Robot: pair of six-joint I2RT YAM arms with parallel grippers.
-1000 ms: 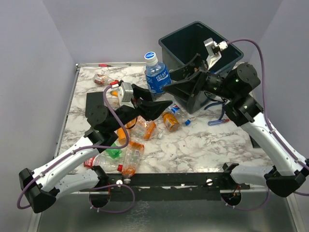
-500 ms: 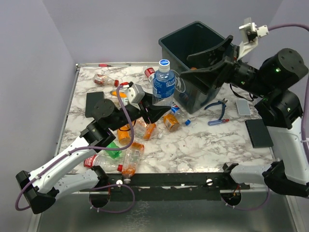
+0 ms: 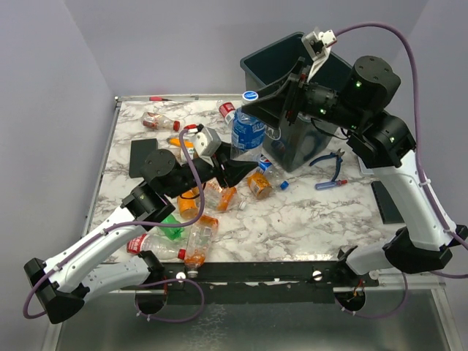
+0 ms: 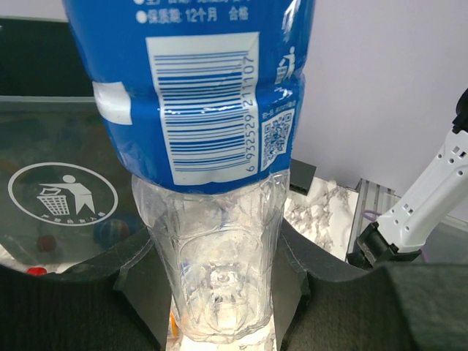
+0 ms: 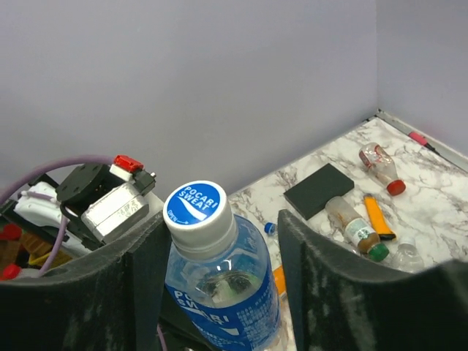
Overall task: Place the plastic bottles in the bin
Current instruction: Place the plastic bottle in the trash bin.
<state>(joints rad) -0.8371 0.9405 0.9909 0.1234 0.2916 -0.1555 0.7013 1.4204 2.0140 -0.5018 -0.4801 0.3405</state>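
The marble table [image 3: 307, 219] lies under both sets of fingers. On it the dark green-grey bin [image 3: 272, 64] stands just beyond the left gripper's [image 4: 218, 281] fingertips, its wall with the white litter-figure logo [image 4: 62, 194] facing them. The bin also sits behind and below the right gripper [image 5: 223, 241], whose arm reaches out over the bin's corner. The flat black pad [image 3: 140, 157] lies well back from the left fingers, beside that arm. Between the two grippers a clear blue-labelled bottle [image 3: 248, 135] stands upright off the table, close in front of the bin's wall and not inside it. The left fingers [image 4: 88, 292] are drawn in narrow and clamp the bottle's clear lower body from both sides, below the label. The right fingers [image 5: 110, 292] stand spread on either side of the bottle's neck and shoulders. The white-and-blue cap [image 5: 196, 206] rises between them with room on one side only, and whether either pad touches the shoulder cannot be told. The other plastic bottles lie loose on the table below and behind the left fingers: a clear one with an orange label [image 3: 199, 240], a green one [image 3: 172, 230], and an orange one [image 3: 257, 183] just under the held bottle. A clear one with a red cap [image 3: 157, 121] lies off to the left of the fingers. Blue-handled pliers [image 3: 333, 164] lie on the table below the right arm.
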